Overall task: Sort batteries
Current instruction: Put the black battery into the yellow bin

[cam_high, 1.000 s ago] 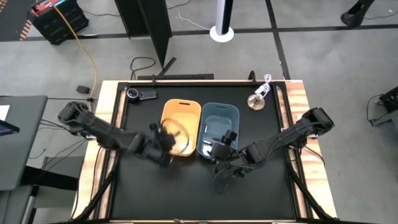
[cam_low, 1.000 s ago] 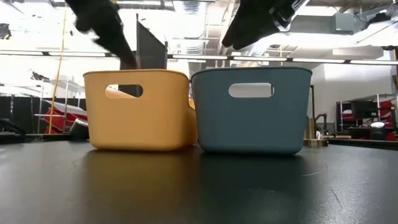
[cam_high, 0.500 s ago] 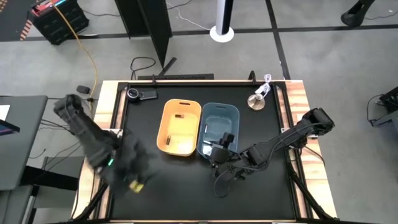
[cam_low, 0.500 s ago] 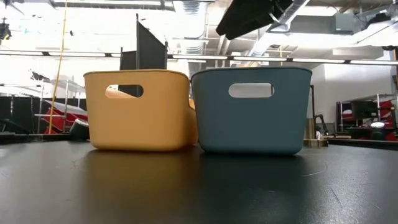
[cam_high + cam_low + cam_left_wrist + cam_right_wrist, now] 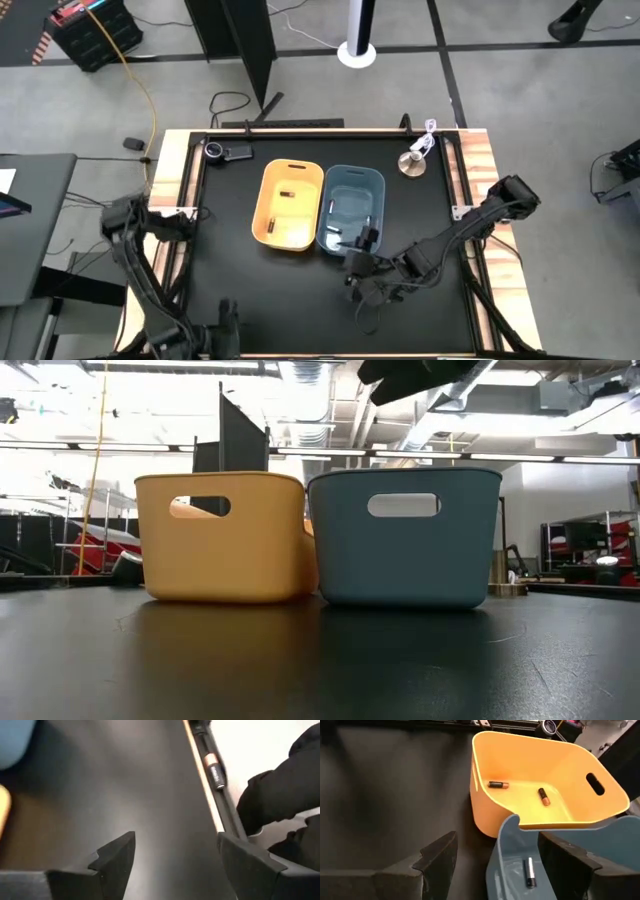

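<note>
The yellow bin (image 5: 288,205) and the blue bin (image 5: 350,208) stand side by side mid-table. Two dark, copper-ended batteries (image 5: 497,784) (image 5: 543,796) lie on the yellow bin's floor (image 5: 530,795). Three pale batteries lie on the blue bin's floor. Another dark, copper-ended battery (image 5: 215,770) lies in a dark rail just past the table's wooden rim (image 5: 202,775). My left gripper (image 5: 175,845) is open over bare table near the near-left corner (image 5: 225,320). My right gripper (image 5: 497,845) is open above the table, just near of the blue bin (image 5: 362,245).
A black round-lensed gadget (image 5: 215,151) lies at the far left. A metal disc with a white cord (image 5: 412,162) sits at the far right. The bins stand wall to wall (image 5: 310,540) and block the low view's far side. Bare black tabletop (image 5: 270,290) lies near of the bins.
My left arm has swung away from above the yellow bin, toward the table's left edge and then to the near-left corner. My right gripper has drifted a little toward the near edge. The bins have stayed put.
</note>
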Tool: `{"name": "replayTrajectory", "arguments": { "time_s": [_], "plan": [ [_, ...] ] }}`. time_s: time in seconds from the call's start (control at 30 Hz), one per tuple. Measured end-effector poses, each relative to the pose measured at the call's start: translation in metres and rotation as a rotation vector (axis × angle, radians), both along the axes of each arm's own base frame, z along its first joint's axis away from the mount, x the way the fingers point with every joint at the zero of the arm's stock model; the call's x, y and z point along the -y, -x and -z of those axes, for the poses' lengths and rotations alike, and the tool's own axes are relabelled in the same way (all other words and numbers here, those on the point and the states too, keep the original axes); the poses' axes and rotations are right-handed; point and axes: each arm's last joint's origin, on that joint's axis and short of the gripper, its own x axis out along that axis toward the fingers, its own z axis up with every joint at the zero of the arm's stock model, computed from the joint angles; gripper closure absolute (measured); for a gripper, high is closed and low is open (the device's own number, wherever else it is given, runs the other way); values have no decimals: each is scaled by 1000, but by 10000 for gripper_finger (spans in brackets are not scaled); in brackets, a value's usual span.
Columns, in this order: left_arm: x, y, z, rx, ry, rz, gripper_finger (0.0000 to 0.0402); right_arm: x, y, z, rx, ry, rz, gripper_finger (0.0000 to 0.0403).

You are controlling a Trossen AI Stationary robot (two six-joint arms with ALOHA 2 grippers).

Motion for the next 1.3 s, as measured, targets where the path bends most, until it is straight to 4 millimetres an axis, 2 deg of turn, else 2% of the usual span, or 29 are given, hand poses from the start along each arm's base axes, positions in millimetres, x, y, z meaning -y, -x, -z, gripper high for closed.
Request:
{"name": "replayTrajectory", "arguments": {
  "time_s": [0.17,0.33,0.47,0.73,0.83,1.1,1.3],
  "plan": [
    [23,-11,8,37,61,-4,101,-19,6,0,28,-13,-56,111],
    [45,-22,14,120,101,6,93,-37,11,4,57,-13,-91,111],
    [57,-33,32,124,93,-16,93,-47,14,8,68,-3,-102,111],
    [76,-59,54,128,72,-56,93,-63,17,15,96,-11,-128,111],
    [80,-65,56,134,80,-68,93,-65,18,13,111,-18,-130,111],
    [77,-72,78,104,55,-111,93,-68,19,12,125,-29,-138,111],
    [70,-78,79,103,19,-133,93,-68,19,12,129,-32,-138,111]
  ]
}}
